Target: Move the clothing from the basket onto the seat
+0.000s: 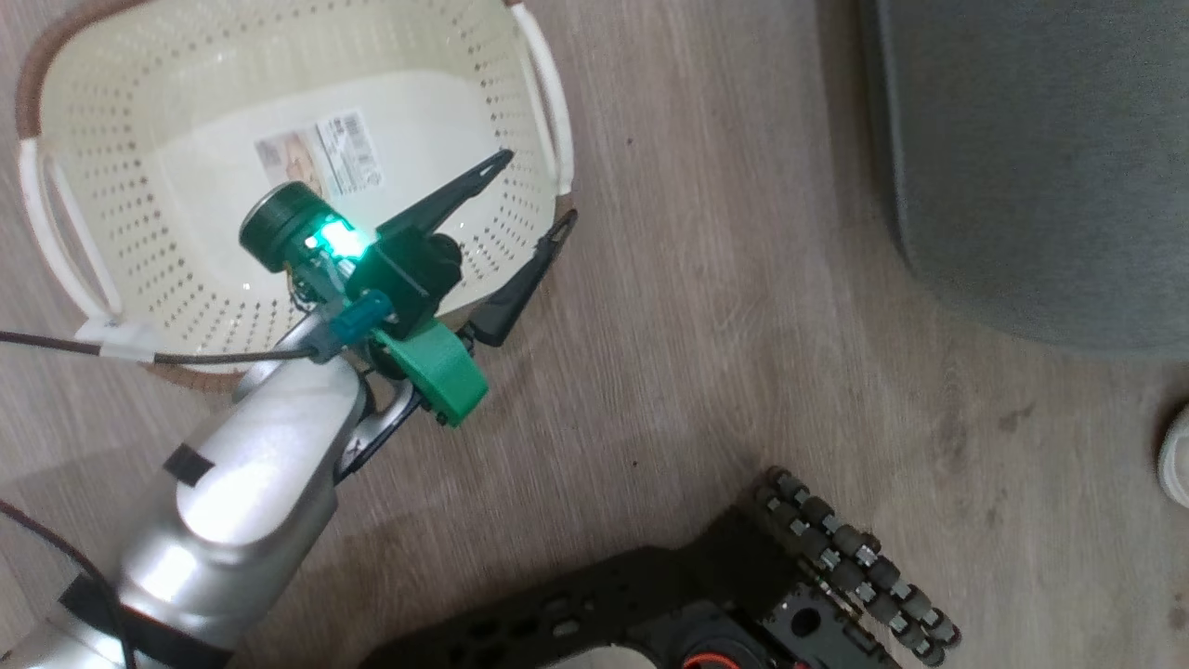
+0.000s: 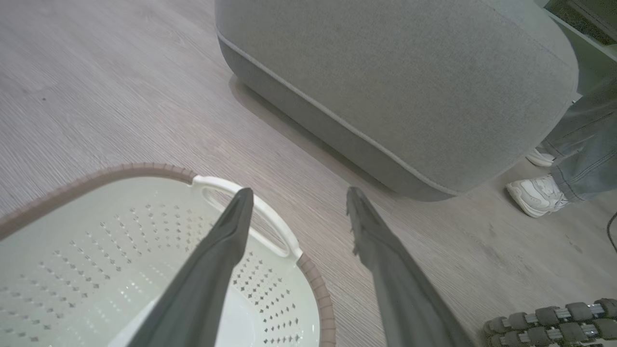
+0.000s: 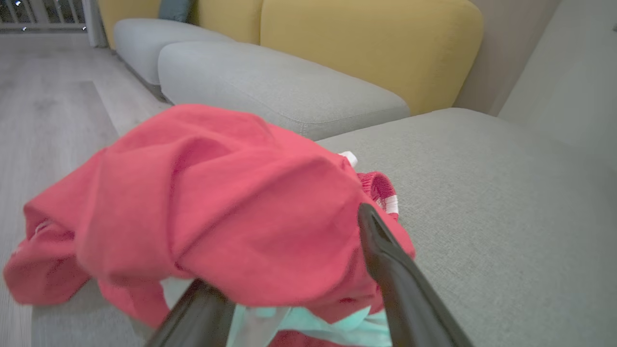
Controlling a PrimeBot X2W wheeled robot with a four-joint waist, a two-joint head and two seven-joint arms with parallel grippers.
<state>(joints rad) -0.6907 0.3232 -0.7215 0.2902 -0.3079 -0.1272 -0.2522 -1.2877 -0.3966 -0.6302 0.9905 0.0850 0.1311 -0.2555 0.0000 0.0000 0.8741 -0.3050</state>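
Head view. The left gripper (image 1: 534,189) hangs over the near right corner of the basket (image 1: 121,130). Its two fingers are spread wide and hold nothing: one fingertip is over the inside of the basket and the other is outside the rim. The basket stands on the wooden floor (image 1: 706,307), and the label sticker (image 1: 320,153) on its bare base is visible. The grey seat (image 1: 1031,158) is at the upper right, well apart from the basket. The robot's black base (image 1: 817,576) with its roller wheel sits along the lower edge, and part of a white shoe (image 1: 1178,455) shows at the right border.

Left wrist view. The left gripper (image 2: 299,193) shows the same wide spread. One finger crosses in front of the basket's white handle (image 2: 219,183), where it meets the brown rim (image 2: 144,168), and the other is over the floor (image 2: 120,96). The seat (image 2: 409,82) rises beyond, with a stitched seam along its lower side. A person's white shoes (image 2: 535,195) and jeans legs (image 2: 585,144) stand just beside the seat's far end.

Right wrist view. The red clothing (image 3: 217,207) lies bunched on top of the seat (image 3: 491,202), near its edge, with a pale panel showing underneath. The right gripper (image 3: 284,250) has its fingers wide apart and clamps nothing. The fabric lies over and between them and hides the tip of the left-hand finger. In the background are more grey cushions (image 3: 270,86) and a yellow backrest (image 3: 376,48).
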